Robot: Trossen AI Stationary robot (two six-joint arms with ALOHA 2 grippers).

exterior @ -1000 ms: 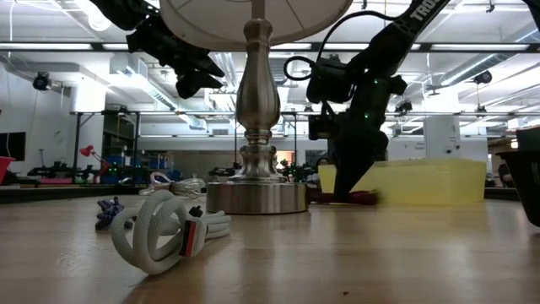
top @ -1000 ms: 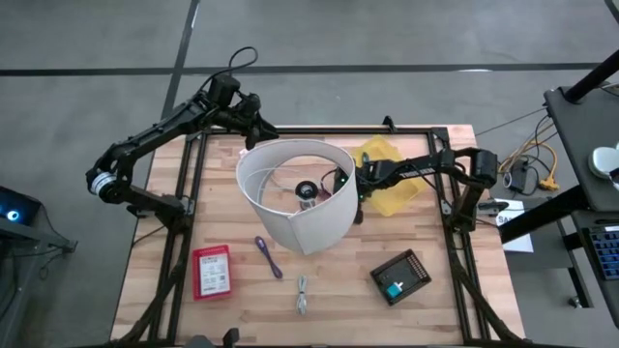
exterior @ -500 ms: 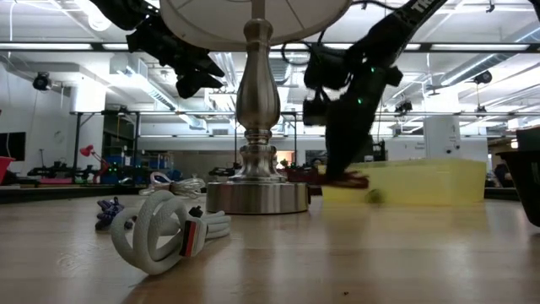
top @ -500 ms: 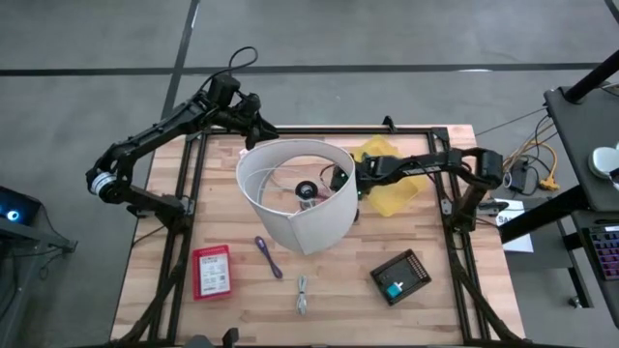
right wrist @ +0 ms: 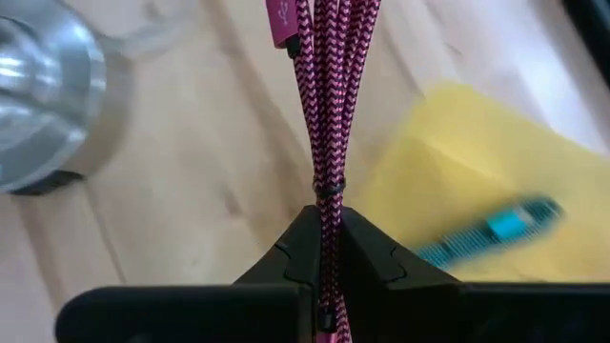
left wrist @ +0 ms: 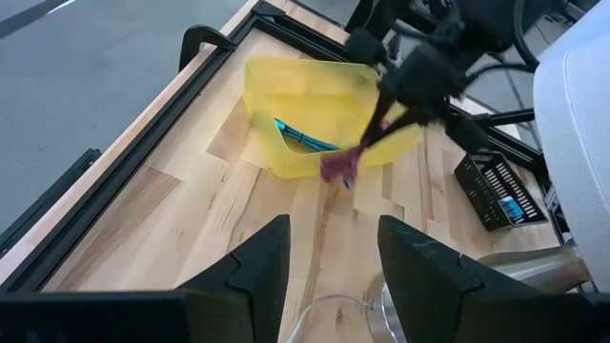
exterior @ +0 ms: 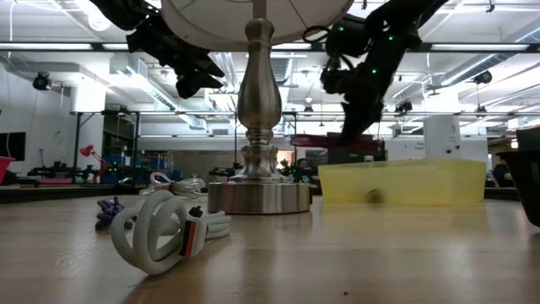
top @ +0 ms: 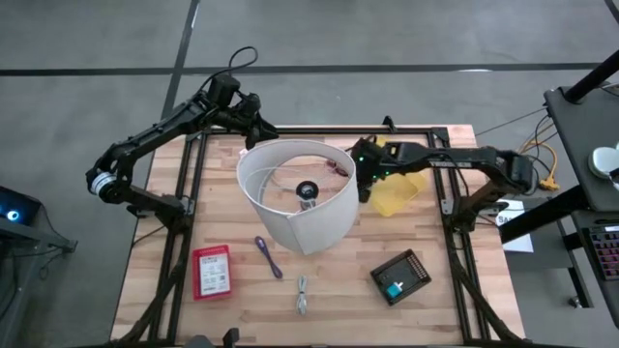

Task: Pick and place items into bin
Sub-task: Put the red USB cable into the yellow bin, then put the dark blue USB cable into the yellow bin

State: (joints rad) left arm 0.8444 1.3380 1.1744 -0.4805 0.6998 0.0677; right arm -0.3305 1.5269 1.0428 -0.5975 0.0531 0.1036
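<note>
- Now the right gripper [right wrist: 324,250], fingers pinched shut on a bundled pink braided cable [right wrist: 327,105], hangs above the table at the lamp base's [exterior: 257,196] three o'clock.
- The yellow bin [top: 392,174] lies at the gripper's three o'clock; dangling loops could snag its wall.
- A thin pinch risks slipping.
- The left gripper [left wrist: 329,262] waits with fingers apart, empty, at the white lampshade's [top: 295,198] eleven o'clock.

Wooden table [top: 232,203]: lamp [top: 295,193] centre, yellow bin [top: 397,188] right; red box [top: 212,271], purple tool [top: 268,257], black tray [top: 399,276] along front.
</note>
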